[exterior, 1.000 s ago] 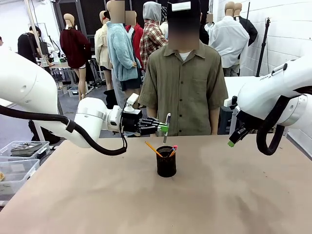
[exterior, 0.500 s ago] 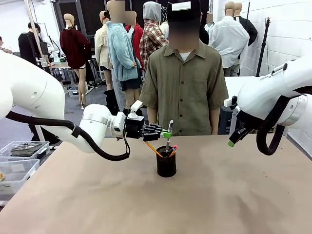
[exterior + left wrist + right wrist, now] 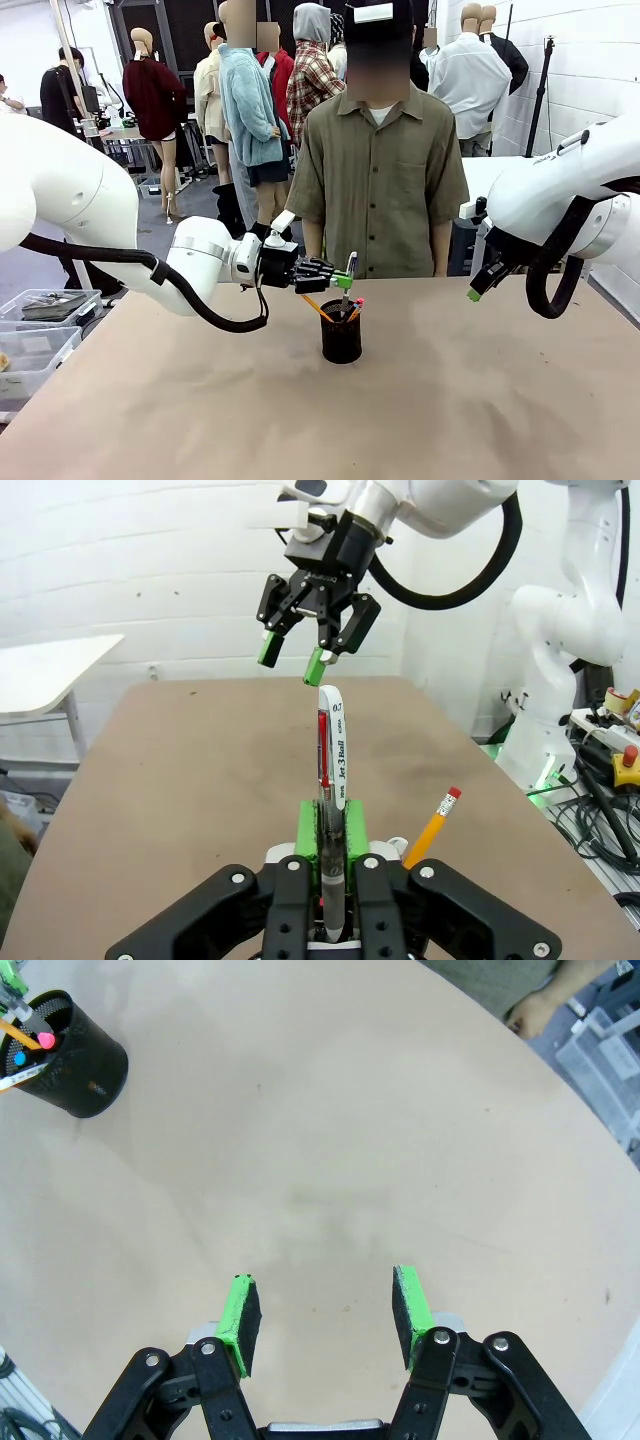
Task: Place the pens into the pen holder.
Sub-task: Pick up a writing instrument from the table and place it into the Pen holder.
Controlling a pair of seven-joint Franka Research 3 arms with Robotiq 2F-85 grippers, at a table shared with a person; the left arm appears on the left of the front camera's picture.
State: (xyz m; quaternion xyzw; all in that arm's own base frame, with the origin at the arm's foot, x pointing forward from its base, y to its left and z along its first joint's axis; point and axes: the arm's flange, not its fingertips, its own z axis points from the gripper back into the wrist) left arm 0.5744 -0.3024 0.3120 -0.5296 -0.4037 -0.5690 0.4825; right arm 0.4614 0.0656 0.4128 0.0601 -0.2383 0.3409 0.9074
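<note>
Lowered a bit since before, left gripper (image 3: 343, 281) is clamped on the white pen (image 3: 347, 275), upright so its tip drops into the pen holder (image 3: 341, 338). Right gripper (image 3: 323, 1318) hangs open, empty.

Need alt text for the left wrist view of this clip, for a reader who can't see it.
The left gripper is shut on a white-silver pen that stands upright between its green pads, above a tan table. An orange pencil with a red eraser slants up beside it, and the right gripper hangs open farther off.
</note>
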